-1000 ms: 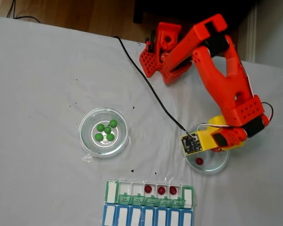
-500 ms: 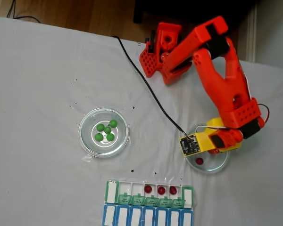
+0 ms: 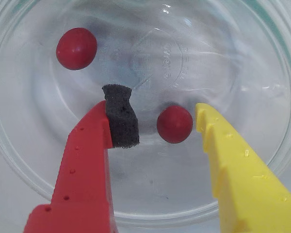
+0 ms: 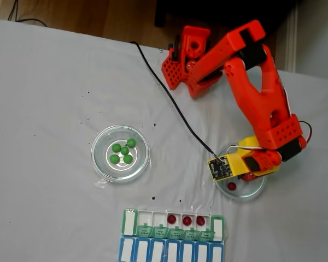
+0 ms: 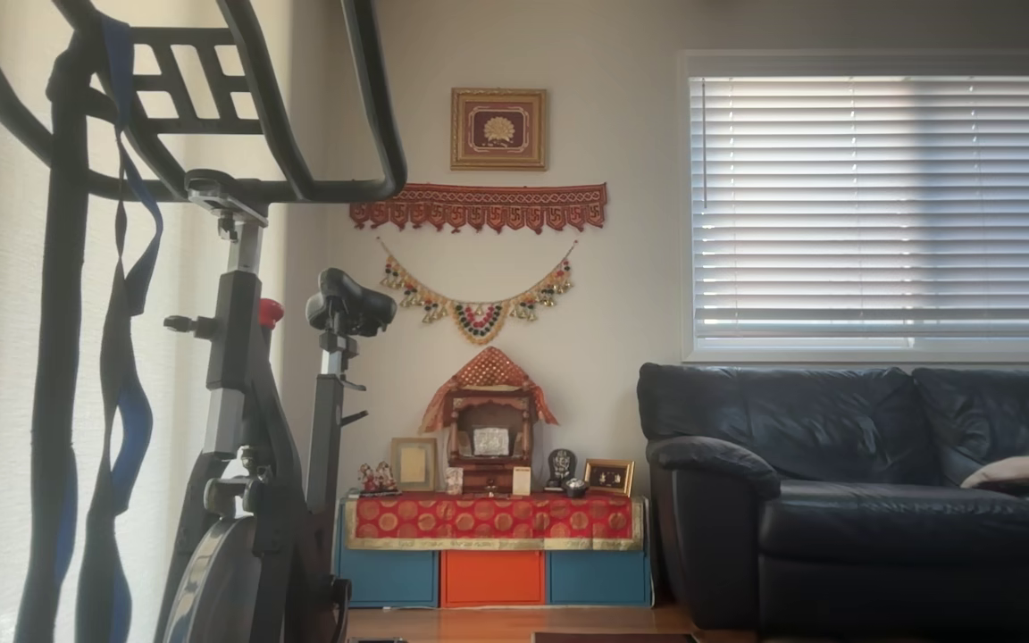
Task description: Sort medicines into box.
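Note:
In the wrist view my gripper (image 3: 160,116) is open inside a clear glass dish (image 3: 19,160). A dark red ball (image 3: 174,124) lies between the foam-padded red finger (image 3: 121,121) and the yellow finger (image 3: 218,145), close to the yellow one. A second red ball (image 3: 76,48) rests further off in the same dish. In the fixed view the gripper (image 4: 249,175) hangs over the right dish (image 4: 259,188), where one red ball (image 4: 231,186) shows. Several green balls (image 4: 123,153) sit in the left dish (image 4: 101,164). The green-lidded box (image 4: 175,233) holds three red balls (image 4: 187,220).
A blue-lidded organizer row (image 4: 172,252) lies right below the box at the table's front edge. A black cable (image 4: 169,98) runs across the white cloth to the wrist. The arm's base (image 4: 183,60) stands at the back. The other view shows a room, not the table.
The wrist has shifted slightly and settled lower over the right dish. The balls and the box have not moved.

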